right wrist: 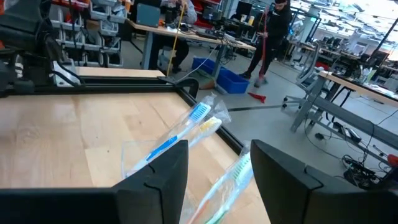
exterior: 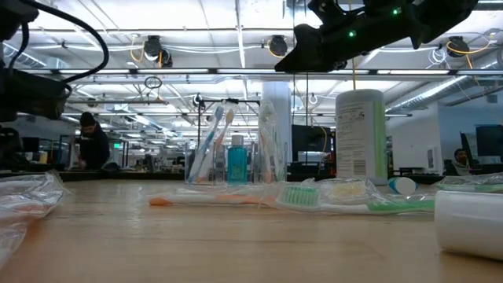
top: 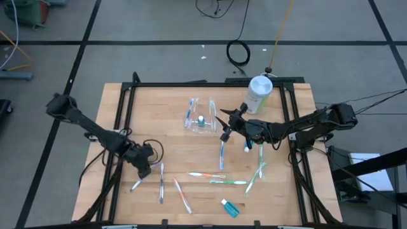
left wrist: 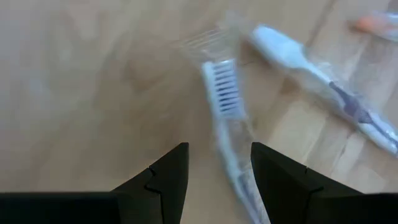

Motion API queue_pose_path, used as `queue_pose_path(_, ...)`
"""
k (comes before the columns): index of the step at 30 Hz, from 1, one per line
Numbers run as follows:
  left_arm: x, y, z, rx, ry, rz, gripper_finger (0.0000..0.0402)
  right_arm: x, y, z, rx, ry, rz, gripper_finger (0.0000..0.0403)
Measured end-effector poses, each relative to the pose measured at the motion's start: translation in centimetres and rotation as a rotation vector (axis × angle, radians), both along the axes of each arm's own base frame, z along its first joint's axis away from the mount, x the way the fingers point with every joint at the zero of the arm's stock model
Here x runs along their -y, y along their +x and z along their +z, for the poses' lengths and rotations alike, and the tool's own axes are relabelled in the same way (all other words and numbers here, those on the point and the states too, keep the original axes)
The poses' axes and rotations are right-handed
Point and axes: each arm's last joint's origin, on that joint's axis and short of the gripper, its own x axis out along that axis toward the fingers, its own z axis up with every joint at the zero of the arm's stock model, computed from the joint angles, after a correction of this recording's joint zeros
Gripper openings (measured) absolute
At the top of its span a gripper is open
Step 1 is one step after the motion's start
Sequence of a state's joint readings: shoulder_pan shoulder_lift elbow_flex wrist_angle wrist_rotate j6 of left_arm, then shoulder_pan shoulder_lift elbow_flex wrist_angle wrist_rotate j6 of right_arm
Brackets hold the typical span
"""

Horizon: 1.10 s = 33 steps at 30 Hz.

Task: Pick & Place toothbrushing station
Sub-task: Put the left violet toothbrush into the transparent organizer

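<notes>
Right tool (top: 222, 124) open — beside toothbrushing station (top: 201, 117), raised

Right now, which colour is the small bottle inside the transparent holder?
Blue, seen best in the low view: small bottle in the holder.

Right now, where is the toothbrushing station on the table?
In the high view the toothbrushing station stands at the table's far middle, just left of the right gripper and the white canister.
</notes>
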<state>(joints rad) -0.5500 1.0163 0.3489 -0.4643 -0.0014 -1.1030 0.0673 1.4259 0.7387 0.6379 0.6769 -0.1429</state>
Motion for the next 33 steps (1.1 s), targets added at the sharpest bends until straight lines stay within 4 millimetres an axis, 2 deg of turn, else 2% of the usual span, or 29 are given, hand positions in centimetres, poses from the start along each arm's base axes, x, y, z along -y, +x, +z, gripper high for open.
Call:
queue_pose_path(4, 0.6, 0.3, -0.7, -0.009, 0.040, -0.019, 0.0177, 0.0, 0.0, 0.0, 0.000, 0.000, 0.000, 0.0167)
queue_pose_path(11, 0.6, 0.3, -1.2, -0.015, 0.149, -0.037, 0.0168, 0.0, 0.0, 0.0, 0.000, 0.000, 0.000, 0.0167)
queue_pose_path(18, 0.4, 0.3, -1.4, 0.015, 0.208, -0.054, 0.0084, 0.0, 0.0, 0.0, 0.000, 0.000, 0.000, 0.0167)
queue_pose_path(24, -0.1, 0.6, -1.4, 0.093, 0.339, 0.046, 0.0013, 0.0, 0.0, 0.0, 0.000, 0.000, -0.001, 0.0167)
queue_pose_path(28, -1.0, 1.0, -1.3, 0.175, 0.476, 0.138, 0.0015, 0.0, 0.0, 0.0, 0.000, 0.000, -0.001, 0.0167)
queue_pose_path(33, -1.5, 3.1, 1.0, 0.352, 0.646, 0.133, 0.0011, 0.0, 0.0, 0.0, 0.001, 0.000, -0.001, 0.0167)
